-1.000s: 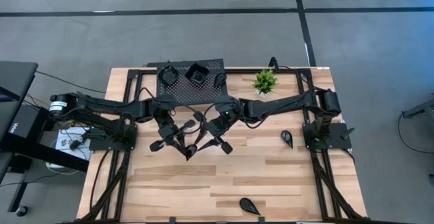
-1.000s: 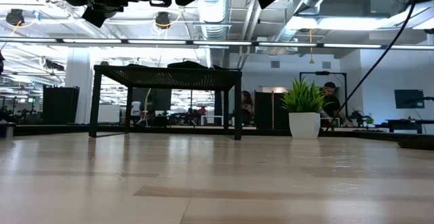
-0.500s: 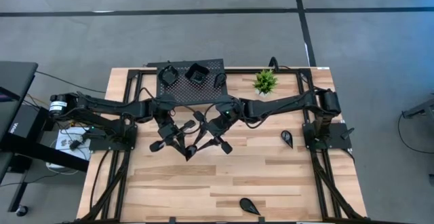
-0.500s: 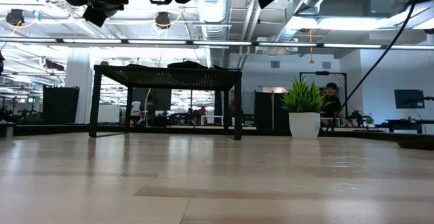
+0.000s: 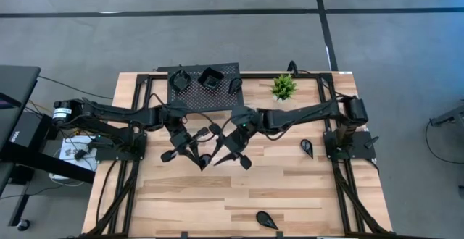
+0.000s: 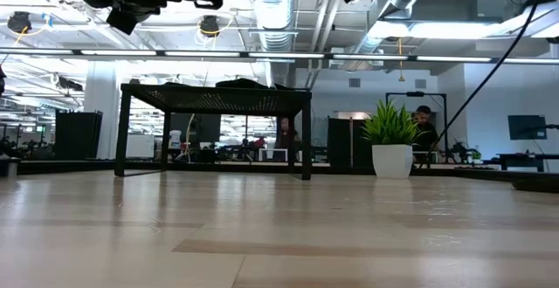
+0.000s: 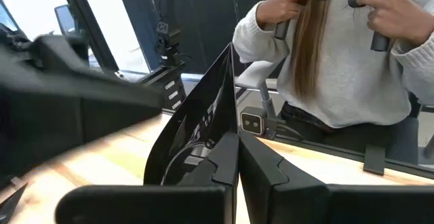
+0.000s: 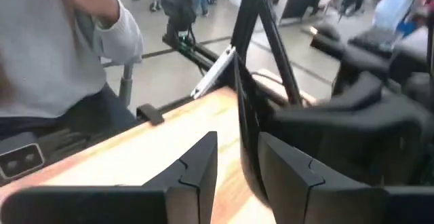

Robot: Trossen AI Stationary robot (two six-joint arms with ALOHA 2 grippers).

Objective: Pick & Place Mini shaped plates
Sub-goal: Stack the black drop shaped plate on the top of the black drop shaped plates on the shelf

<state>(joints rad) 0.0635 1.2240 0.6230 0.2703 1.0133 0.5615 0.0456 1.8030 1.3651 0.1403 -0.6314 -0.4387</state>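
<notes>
Above mid-surface, the left gripper has its jaws clamped on a glossy black mini plate held on edge; the right gripper, jaws partly open, straddles the same plate's rim.

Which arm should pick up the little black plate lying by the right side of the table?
Right. The teardrop plate lies beside the right arm's base, and the left gripper is shut on another plate.

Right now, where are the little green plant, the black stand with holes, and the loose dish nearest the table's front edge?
Potted plant (image 5: pixel 283 87), high view, on its leaves.
Perforated stand (image 5: pixel 190 96), high view, bare top surface.
Teardrop plate (image 5: pixel 265 219), high view, its middle.
</notes>
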